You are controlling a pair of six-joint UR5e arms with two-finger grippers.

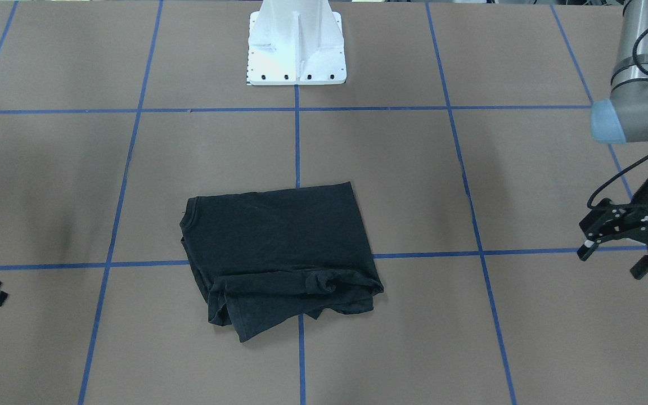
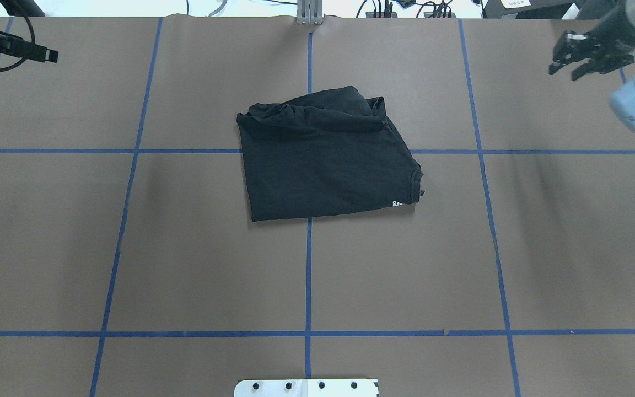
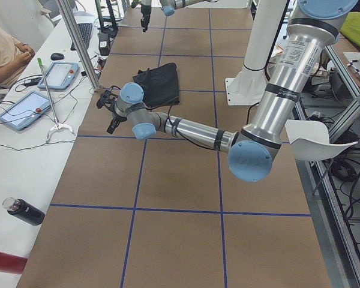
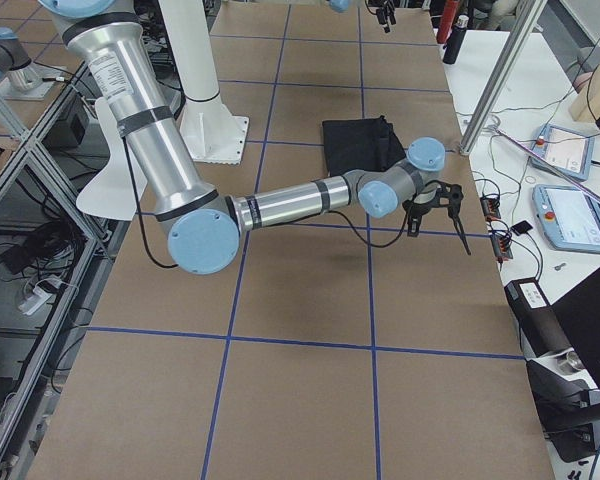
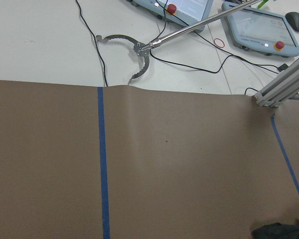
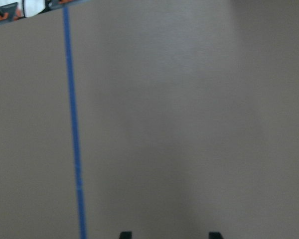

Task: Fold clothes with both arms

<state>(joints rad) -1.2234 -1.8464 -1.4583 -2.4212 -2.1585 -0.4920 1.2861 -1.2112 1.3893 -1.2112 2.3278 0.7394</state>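
Note:
The clothes are one black T-shirt, folded into a rough rectangle at the table's middle, plain side up. Its far edge is bunched, and a sliver of white print shows at one corner. My left gripper hovers open and empty well off to the shirt's side, near the table's far edge. My right gripper is open and empty out past the opposite side. Its fingertips stand apart over bare brown table. A corner of the shirt shows in the left wrist view.
The white pedestal base stands at the table's near edge. Blue tape lines grid the brown table. Beyond the far edge are a white bench with tablets, a metal grabber tool, an aluminium post and a seated person.

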